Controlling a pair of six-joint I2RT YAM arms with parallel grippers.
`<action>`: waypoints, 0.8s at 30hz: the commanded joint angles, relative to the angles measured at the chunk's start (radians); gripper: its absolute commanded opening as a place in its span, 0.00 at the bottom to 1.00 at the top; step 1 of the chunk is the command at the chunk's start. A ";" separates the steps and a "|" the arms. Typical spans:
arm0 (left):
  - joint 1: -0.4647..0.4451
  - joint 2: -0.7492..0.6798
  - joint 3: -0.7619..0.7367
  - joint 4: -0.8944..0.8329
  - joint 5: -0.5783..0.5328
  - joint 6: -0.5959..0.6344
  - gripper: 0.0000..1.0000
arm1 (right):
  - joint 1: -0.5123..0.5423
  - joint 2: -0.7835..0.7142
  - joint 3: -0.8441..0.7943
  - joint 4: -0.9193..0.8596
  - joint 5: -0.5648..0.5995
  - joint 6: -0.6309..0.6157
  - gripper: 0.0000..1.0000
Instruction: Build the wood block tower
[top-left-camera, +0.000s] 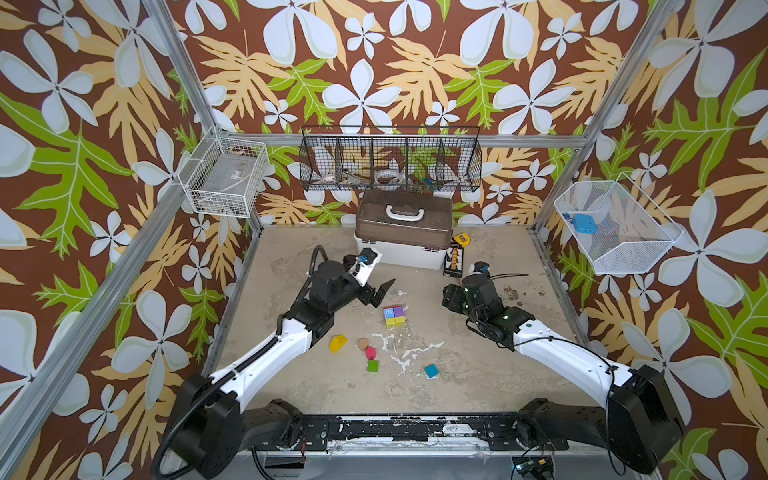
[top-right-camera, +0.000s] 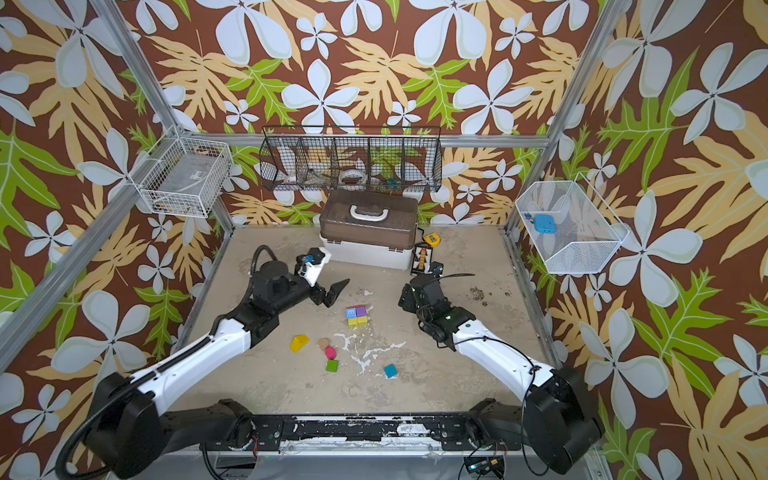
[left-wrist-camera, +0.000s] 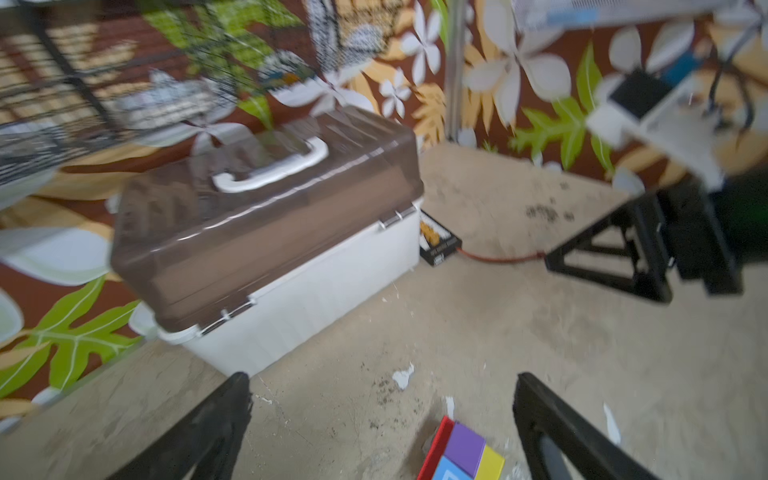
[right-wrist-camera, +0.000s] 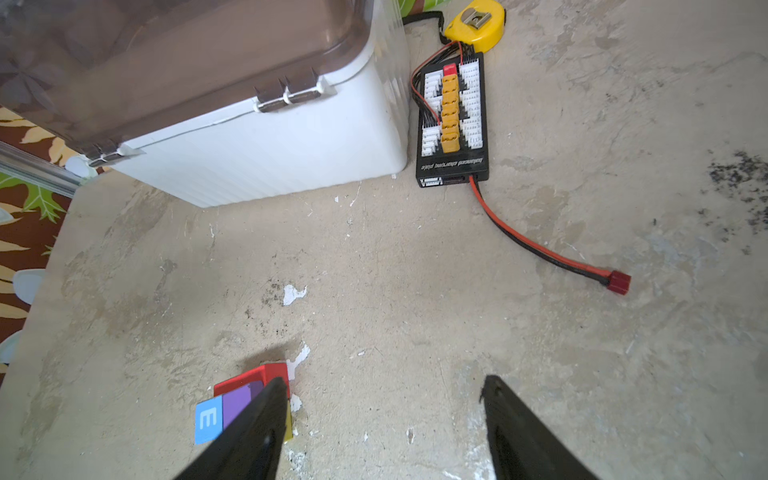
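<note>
Black wire basket (top-left-camera: 465, 166) holds tape rolls (top-left-camera: 388, 178); white mesh basket (top-left-camera: 623, 257) holds a blue object (top-left-camera: 584, 223). Wood block tower (top-left-camera: 394, 316) sits mid-table between left gripper (top-left-camera: 383, 292) and right gripper (right-wrist-camera: 384, 381), both spread wide, empty.

The left gripper (left-wrist-camera: 382, 376) and right gripper (right-wrist-camera: 386, 379) are black and wedge-fingered; behind them are white arm shells (top-left-camera: 266, 355), black joints (top-left-camera: 328, 282) and looping black cables (top-left-camera: 312, 259).
</note>
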 joint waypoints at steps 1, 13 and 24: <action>0.002 -0.120 -0.135 0.228 -0.293 -0.420 1.00 | 0.001 0.055 0.042 -0.011 -0.048 -0.022 0.75; 0.008 -0.289 -0.325 -0.100 -0.318 -0.693 1.00 | 0.001 0.275 0.094 0.010 -0.181 -0.013 0.73; -0.119 0.162 -0.040 -0.440 -0.403 -0.672 1.00 | 0.081 0.435 0.192 -0.036 -0.164 -0.022 0.68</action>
